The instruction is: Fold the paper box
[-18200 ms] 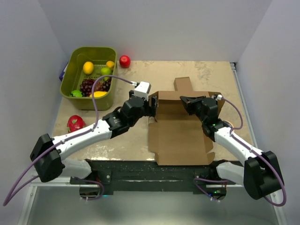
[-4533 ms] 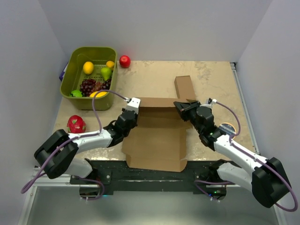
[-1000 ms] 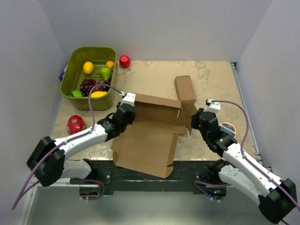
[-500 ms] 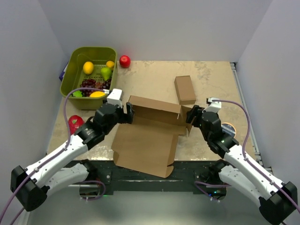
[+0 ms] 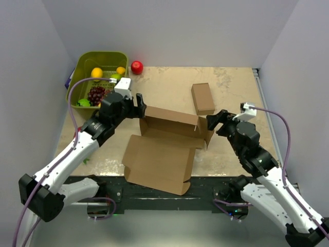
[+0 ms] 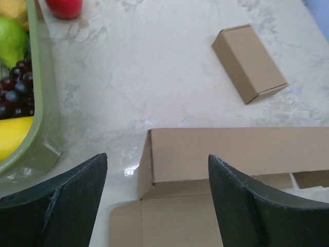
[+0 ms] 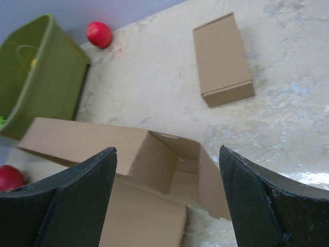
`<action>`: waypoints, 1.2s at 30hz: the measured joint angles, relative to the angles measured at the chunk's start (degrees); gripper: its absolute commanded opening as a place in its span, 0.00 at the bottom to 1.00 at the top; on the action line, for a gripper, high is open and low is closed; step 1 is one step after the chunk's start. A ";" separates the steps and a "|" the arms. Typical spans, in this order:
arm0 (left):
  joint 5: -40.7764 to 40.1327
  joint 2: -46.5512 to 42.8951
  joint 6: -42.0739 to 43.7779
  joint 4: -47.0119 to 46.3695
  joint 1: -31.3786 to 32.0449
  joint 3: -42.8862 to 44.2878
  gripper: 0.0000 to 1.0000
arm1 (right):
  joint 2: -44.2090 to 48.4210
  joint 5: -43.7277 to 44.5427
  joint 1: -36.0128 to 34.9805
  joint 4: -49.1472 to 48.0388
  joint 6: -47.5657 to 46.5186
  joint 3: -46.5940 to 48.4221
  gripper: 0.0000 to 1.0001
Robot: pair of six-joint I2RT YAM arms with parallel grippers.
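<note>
The paper box lies in the middle of the table as a flat brown panel. Its long back wall stands up, with a side flap folded in at the right end. My left gripper hovers open just above the wall's left end and touches nothing. In the left wrist view the paper box shows between and below the spread fingers. My right gripper hangs open off the box's right corner. The right wrist view looks down into that corner of the paper box, the right gripper empty.
A small closed cardboard box lies behind the paper box. A green basket of fruit stands at the back left, with a red apple beside it. A red fruit shows at the left edge of the right wrist view.
Both grippers have opened and let go of the box's back wall. The left arm rose and drew back to the left; the right pulled away to the right. The wall stays standing.
</note>
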State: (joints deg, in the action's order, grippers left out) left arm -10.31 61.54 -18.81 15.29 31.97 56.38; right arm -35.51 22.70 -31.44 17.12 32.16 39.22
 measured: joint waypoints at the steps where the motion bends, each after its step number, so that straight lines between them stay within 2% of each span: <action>1: 1.29 1.09 0.28 0.33 -1.51 0.00 0.81 | -0.13 -1.07 0.00 0.55 0.87 1.33 0.83; 8: 9.22 5.90 0.90 0.72 -8.02 0.00 0.78 | -7.28 -8.92 0.00 2.29 5.42 8.02 0.79; 16: 16.09 8.09 1.49 -0.85 -11.50 -0.07 0.72 | -14.99 -18.78 0.00 1.03 10.75 7.56 0.77; 31: 21.73 11.91 2.03 -4.66 -13.27 -1.68 0.67 | -17.29 -20.79 0.00 -2.01 14.40 4.55 0.76; 36: 22.45 12.04 2.10 -5.42 -13.46 -1.95 0.61 | -17.42 -20.76 0.00 -2.84 15.02 3.72 0.76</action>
State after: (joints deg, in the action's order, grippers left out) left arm 12.14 73.58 -16.71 9.87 18.50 54.43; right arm -52.93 1.93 -31.44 14.28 47.18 42.94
